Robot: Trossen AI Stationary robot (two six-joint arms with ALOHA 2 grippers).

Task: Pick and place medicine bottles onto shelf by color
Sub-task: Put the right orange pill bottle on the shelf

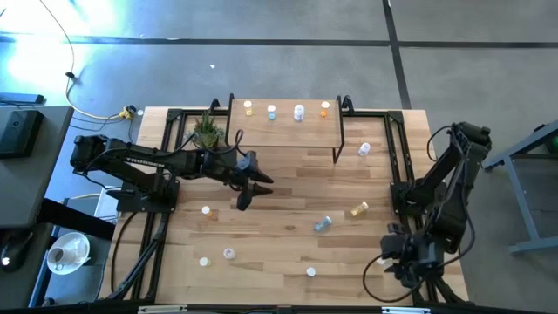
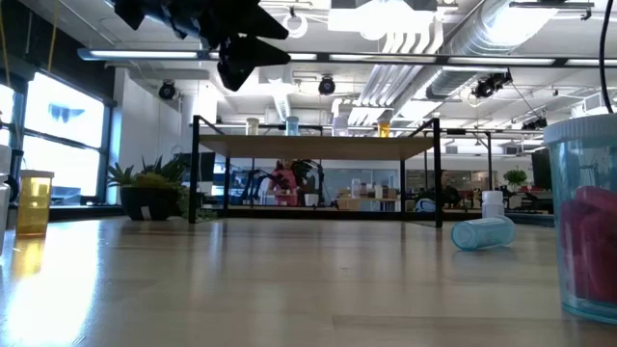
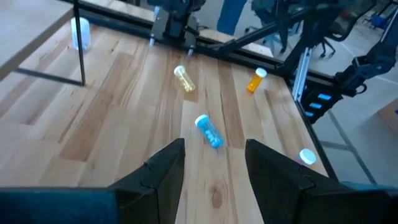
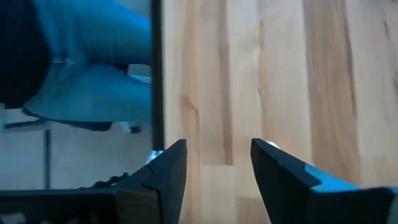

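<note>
Medicine bottles, small cylinders with white caps, are split between two places: four stand on the low light-wood shelf (image 1: pixel 283 131) with black legs, and the rest lie scattered over the plank worktop (image 1: pixel 288 253). The left hand (image 1: pixel 247 190) hangs above mid-worktop, released and empty, aimed toward a blue bottle lying on its side (image 3: pixel 209 131). I judge this a reach between picks; next it must descend and close across that bottle. Yellow (image 3: pixel 183 79) and orange (image 3: pixel 255 81) bottles lie beyond, well apart. A green potted plant (image 1: pixel 207 133) stands beside the shelf. The right hand (image 4: pixel 217 171) is moving, released, at the worktop's near right edge.
</note>
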